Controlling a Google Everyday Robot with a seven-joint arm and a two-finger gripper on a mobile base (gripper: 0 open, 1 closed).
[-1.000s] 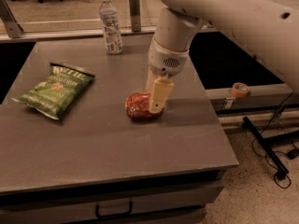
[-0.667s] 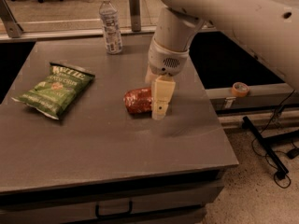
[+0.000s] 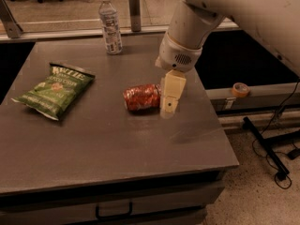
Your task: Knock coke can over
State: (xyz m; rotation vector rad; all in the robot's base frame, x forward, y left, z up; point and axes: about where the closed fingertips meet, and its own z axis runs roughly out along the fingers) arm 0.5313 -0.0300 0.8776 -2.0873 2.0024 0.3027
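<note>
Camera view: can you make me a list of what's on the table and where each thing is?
can: small red metal coke can, lying on its side, mid-table
gripper: pale two-finger gripper, low beside the can's right-hand end
bottle: clear plastic water bottle with white cap, upright, far edge
bag: green chip bag, lying flat, left of the can
table: dark grey table with a drawer
</note>
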